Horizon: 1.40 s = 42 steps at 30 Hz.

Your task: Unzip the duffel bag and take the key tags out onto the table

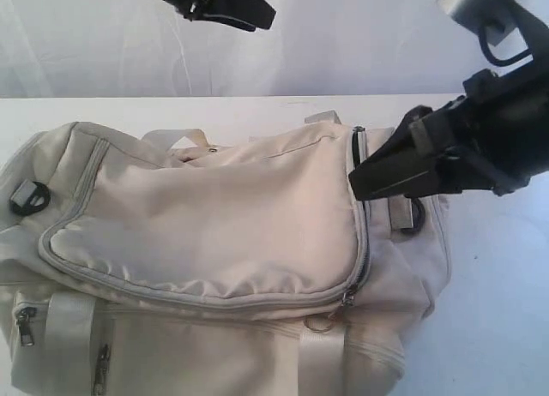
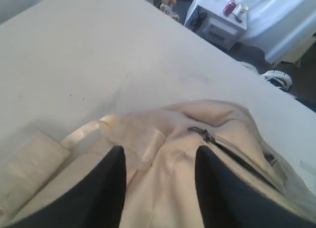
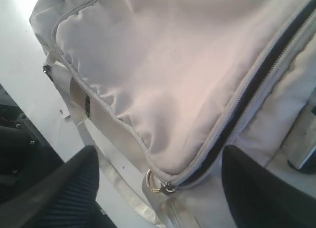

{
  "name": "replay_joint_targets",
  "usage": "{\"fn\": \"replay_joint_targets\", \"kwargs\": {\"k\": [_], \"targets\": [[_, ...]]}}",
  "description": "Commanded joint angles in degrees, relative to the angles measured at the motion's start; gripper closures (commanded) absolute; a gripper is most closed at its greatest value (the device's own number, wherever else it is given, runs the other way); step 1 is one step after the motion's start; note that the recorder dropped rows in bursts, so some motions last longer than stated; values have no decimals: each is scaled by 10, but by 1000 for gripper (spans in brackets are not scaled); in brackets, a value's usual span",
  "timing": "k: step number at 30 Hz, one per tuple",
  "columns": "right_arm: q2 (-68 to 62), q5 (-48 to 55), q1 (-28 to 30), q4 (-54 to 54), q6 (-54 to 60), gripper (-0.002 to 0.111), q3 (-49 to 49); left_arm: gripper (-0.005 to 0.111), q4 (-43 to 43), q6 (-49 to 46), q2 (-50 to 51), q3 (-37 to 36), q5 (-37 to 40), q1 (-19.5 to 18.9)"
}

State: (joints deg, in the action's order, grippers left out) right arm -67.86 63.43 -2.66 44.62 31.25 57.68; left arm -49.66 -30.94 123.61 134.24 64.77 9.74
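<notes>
Cream fabric lies slack across the duffel bag (image 1: 214, 216), which rests lengthwise on the white table (image 1: 497, 310) with its top flap facing up; that, we judge, is why both arms stand over it and not beside it. The grey zipper (image 1: 363, 242) shows a dark gap down the flap's right-hand edge, so that stretch looks parted, while the run along the near edge appears shut; its ring pull (image 3: 157, 182) sits at the flap's near corner. We see no key tags anywhere, so we take them to be inside the bag.

The right gripper (image 3: 160, 154) hangs low over that right-hand end, angled down toward the zipper, its jaws spread wide with nothing between them; we judge it well placed to reach for the pull. The left gripper (image 2: 160, 151) is raised above the bag's far side, looking down past a pale strap (image 2: 84, 132); its jaws are likewise parted and empty.
</notes>
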Motion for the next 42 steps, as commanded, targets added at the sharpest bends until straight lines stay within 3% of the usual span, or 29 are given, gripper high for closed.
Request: {"fn": "replay_joint_targets", "kwargs": {"k": [1,7,10,14,17,23,26,31,34,40,42], "targets": [[4,13,5,-8,-7,43,5,71,53,1,-62,-118,52,2],[3,8,5,-8,-7,43,5,107,56,-75,-195,-337,52,2],[3,0,5,-8,-7,43,5,107,55,-98,-290,-441,51,7],[-11,-16,5,-8,-7,43,5,107,68,-102,-431,-583,-9,36],[-42,-19,4,-8,-8,43,5,107,75,-117,-524,-697,-77,76],[-107,-14,4,-8,-11,43,5,107,-22,-259,-630,-896,-365,218],[-130,-3,4,-2,-11,43,5,107,-94,-408,-620,-931,-447,283],[-149,-2,4,35,-11,43,5,107,-133,-553,-554,-935,-535,365],[-153,-2,4,44,-11,47,5,97,-133,-564,-499,-930,-607,396],[-157,-4,4,44,-8,53,5,66,-117,-564,-422,-886,-618,424],[-157,-4,4,44,-5,53,5,64,-117,-564,-412,-878,-639,424]]}}
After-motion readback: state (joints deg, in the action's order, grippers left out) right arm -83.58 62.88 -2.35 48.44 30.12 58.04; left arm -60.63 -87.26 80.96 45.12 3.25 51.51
